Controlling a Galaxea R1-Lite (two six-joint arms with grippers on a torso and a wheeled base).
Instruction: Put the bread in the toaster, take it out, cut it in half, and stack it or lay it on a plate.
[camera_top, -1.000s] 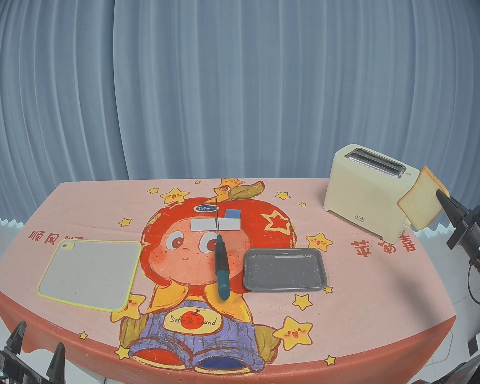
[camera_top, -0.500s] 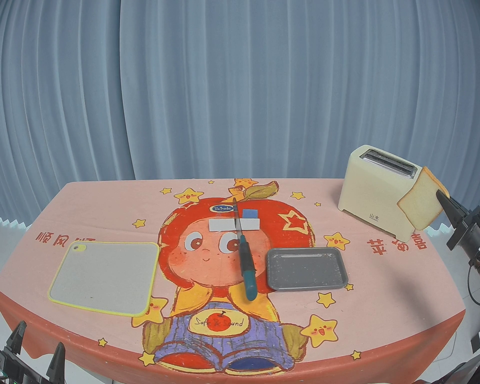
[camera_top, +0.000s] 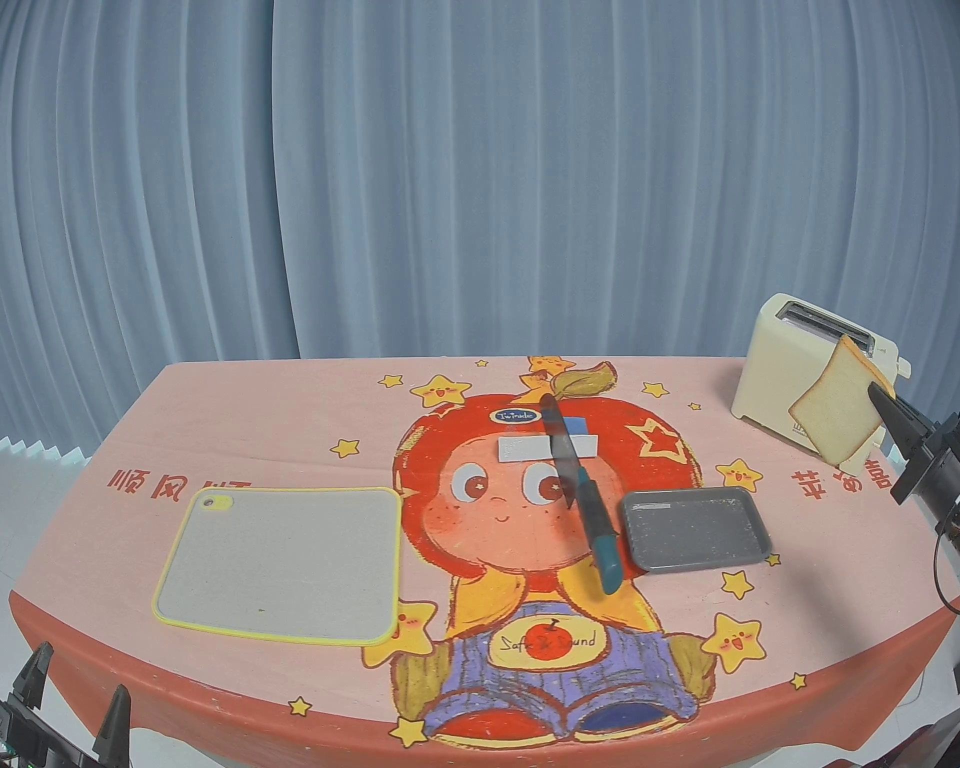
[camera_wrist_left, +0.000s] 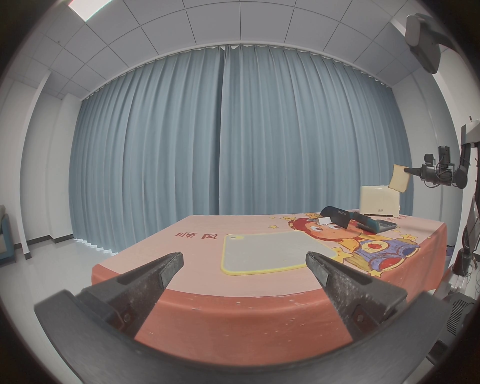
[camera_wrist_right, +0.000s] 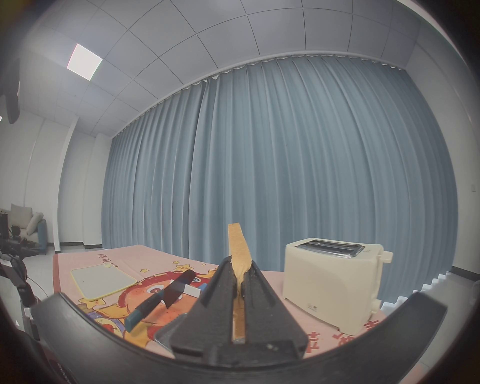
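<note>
Camera shifted; bread (camera_top: 836, 408) now sits before the toaster (camera_top: 785, 362).
Held on edge and carried left, pinched by right fingers (camera_top: 902, 422); left fingers (camera_wrist_left: 145, 284) spread.

Your tablecloth (camera_top: 300, 420) is salmon pink, printed with a cartoon girl in a red apple hat, yellow stars and red lettering. On its near left, the cutting board (camera_top: 285, 562) is pale grey with a yellow-green rim. The knife (camera_top: 583, 497) at the centre has a teal handle and a dark blade, and the tray (camera_top: 695, 528) to its right is dark grey. At the far right, the toaster (camera_top: 785, 375) is cream and the bread (camera_top: 835, 415) pale tan with a golden-brown crust. The left gripper (camera_top: 80, 672) and right gripper (camera_top: 874, 392) are black. The pleated curtain (camera_top: 500, 180) behind is blue-grey.
</note>
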